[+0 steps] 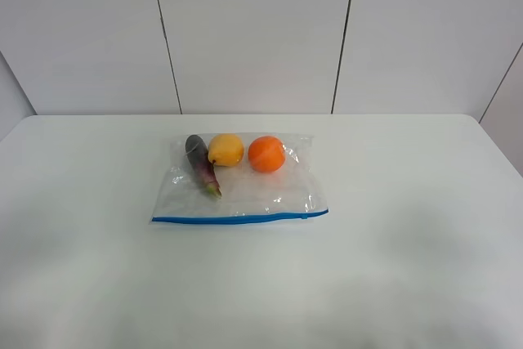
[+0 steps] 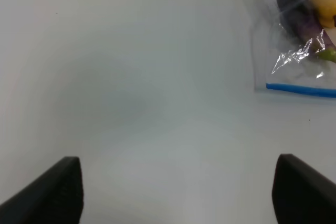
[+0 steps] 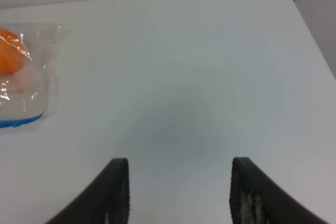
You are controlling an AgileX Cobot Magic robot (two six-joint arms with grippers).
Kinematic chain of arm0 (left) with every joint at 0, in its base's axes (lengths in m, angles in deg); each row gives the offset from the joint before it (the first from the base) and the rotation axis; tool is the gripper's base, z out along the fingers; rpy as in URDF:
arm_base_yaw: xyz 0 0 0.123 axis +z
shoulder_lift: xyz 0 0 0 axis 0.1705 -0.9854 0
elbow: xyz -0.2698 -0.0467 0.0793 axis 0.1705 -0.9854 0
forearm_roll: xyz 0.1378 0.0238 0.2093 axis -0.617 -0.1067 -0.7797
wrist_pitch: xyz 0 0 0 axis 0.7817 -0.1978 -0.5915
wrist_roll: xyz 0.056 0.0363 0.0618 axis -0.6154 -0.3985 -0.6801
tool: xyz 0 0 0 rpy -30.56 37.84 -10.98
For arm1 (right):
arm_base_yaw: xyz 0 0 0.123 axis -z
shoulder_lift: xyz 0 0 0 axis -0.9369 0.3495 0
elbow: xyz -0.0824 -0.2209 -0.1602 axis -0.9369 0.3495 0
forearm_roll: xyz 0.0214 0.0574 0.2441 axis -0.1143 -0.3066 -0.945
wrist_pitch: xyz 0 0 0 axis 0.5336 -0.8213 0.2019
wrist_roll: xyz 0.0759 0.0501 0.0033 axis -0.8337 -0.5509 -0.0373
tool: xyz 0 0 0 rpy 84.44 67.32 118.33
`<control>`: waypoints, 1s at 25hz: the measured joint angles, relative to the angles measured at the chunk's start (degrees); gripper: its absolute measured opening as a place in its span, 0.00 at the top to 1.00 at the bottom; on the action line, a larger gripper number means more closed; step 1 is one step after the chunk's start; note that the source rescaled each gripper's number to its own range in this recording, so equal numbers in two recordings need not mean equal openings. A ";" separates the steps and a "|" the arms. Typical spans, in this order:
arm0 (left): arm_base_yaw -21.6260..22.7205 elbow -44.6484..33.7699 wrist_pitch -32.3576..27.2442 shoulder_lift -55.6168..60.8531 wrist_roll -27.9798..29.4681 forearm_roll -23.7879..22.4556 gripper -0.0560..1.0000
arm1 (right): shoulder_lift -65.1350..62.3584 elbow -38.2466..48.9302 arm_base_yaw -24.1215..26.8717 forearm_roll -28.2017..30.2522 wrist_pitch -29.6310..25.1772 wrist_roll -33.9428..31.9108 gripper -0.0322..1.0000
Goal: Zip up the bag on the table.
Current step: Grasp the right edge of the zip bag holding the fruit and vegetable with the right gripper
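At table [image 1: 409, 259] centre: bag [image 1: 245, 194] lies flat, blue zipper strip [image 1: 237, 218] along the edge nearest the camera; eggplant [image 1: 200, 161], yellow fruit [image 1: 226, 149] and orange [image 1: 266, 154] inside, by the far edge. Left gripper [image 2: 177, 182] fingers spread wide, right gripper [image 3: 179, 182] fingers apart; both empty, over bare table beside the bag

Both wrist views cut off the bag [image 2: 278, 72] at the picture edge. Left claw [image 2: 177, 190] and right claw [image 3: 178, 192] show only their tips. Zipper strip [image 1: 237, 218] closure unreadable.
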 joint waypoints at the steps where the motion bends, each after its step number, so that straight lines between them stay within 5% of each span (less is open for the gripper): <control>1: 0.00 0.00 0.00 0.00 0.00 0.00 0.00 | 0.00 0.00 0.00 0.00 0.00 0.00 0.37; 25: 0.00 0.00 0.00 0.00 0.00 0.00 0.00 | 0.00 0.00 0.00 -0.32 0.00 0.12 0.37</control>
